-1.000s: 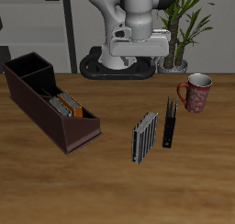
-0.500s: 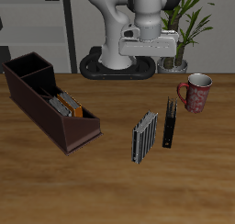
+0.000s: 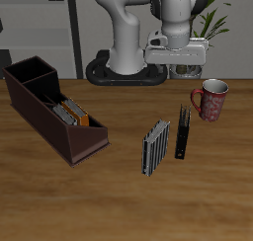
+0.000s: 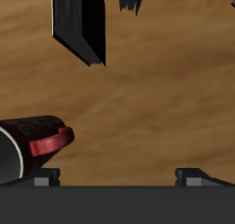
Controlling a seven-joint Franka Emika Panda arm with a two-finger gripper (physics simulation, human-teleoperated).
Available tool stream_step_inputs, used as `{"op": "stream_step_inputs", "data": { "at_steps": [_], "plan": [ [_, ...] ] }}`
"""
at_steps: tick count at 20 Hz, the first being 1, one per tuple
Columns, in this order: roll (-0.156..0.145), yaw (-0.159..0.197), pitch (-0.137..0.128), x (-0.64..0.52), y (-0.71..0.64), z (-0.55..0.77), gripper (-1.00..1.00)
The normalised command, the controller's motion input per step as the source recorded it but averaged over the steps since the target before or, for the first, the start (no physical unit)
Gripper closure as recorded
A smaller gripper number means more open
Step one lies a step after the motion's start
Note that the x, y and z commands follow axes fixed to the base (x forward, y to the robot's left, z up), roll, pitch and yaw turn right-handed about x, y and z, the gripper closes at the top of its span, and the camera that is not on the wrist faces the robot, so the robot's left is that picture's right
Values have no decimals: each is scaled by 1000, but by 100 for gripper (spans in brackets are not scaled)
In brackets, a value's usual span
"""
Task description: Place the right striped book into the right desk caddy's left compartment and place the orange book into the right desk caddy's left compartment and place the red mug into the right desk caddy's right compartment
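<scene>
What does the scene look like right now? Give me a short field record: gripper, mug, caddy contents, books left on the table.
gripper: raised above the table behind the red mug, open, holding nothing
red mug: upright on the table, outside the caddy
caddy: long compartment holds an orange book and a striped book; squarish compartment looks empty
table books: one striped book and one black book, standing side by side, apart

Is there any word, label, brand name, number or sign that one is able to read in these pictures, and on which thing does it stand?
None can be read.
The striped book, slim black book, red mottled mug and dark maroon desk caddy show no lettering.
The covers inside the caddy are too small to tell.
</scene>
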Motion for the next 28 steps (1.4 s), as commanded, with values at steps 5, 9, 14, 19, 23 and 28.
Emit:
{"op": "stream_step_inputs", "data": {
  "at_steps": [5,9,14,19,23,28],
  "plan": [
    [54,29,-11,-311,495,-89,-100],
    [39,27,-15,-134,402,-2,-100],
    [7,-12,20,106,356,48,-100],
    [-58,-59,7,185,120,77,-100],
    [3,-6,-15,142,179,16,-100],
    [-36,-65,61,139,58,-55,-100]
  ]
}}
